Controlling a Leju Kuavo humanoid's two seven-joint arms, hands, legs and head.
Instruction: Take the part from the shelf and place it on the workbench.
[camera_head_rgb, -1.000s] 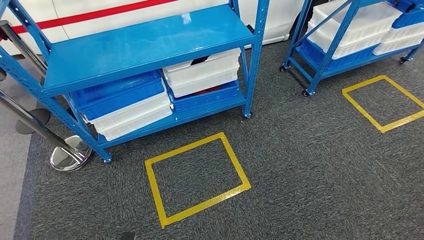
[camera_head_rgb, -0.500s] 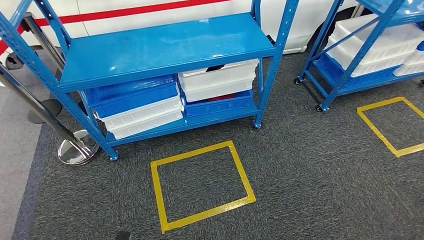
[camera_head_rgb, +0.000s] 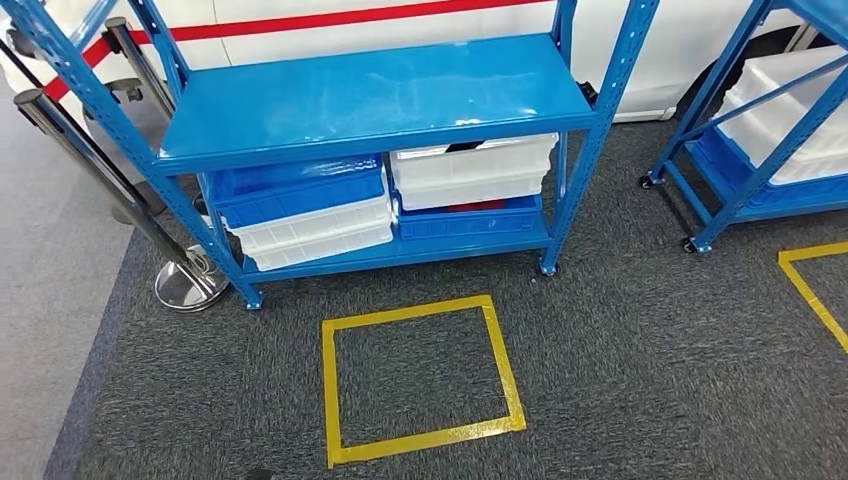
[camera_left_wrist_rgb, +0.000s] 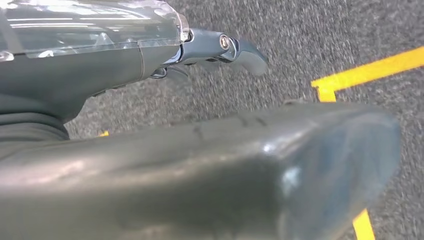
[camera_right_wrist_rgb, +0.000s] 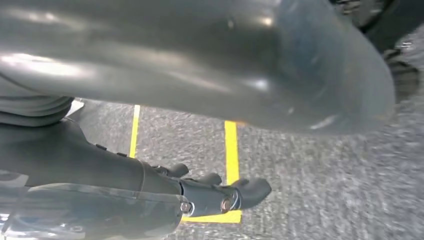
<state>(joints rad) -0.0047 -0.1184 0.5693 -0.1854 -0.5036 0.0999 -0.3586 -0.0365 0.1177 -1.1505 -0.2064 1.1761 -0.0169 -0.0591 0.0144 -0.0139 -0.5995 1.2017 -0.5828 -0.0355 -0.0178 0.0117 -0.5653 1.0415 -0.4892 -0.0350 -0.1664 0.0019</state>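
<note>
A blue metal shelf (camera_head_rgb: 380, 95) stands ahead in the head view, its upper board bare. On its lowest board sit stacked bins: a white bin (camera_head_rgb: 470, 172) over a blue bin (camera_head_rgb: 470, 222) on the right, and a blue bin (camera_head_rgb: 300, 188) over white bins (camera_head_rgb: 318, 232) on the left. Something dark (camera_head_rgb: 468, 148) pokes up at the white bin's rim; I cannot tell what it is. My left hand (camera_left_wrist_rgb: 125, 65) hangs over the grey carpet holding nothing, its fingers (camera_left_wrist_rgb: 225, 47) stretched out. My right hand (camera_right_wrist_rgb: 150, 185) hangs the same way with nothing in it.
A yellow tape square (camera_head_rgb: 420, 440) marks the carpet in front of the shelf. A chrome barrier post with a round base (camera_head_rgb: 188, 285) leans by the shelf's left leg. A second blue shelf on wheels (camera_head_rgb: 760, 150) with white bins stands at the right.
The whole picture has shifted as the camera moved: the shelf now sits more to the middle and squarer to me, and the second shelf has slid towards the right edge.
</note>
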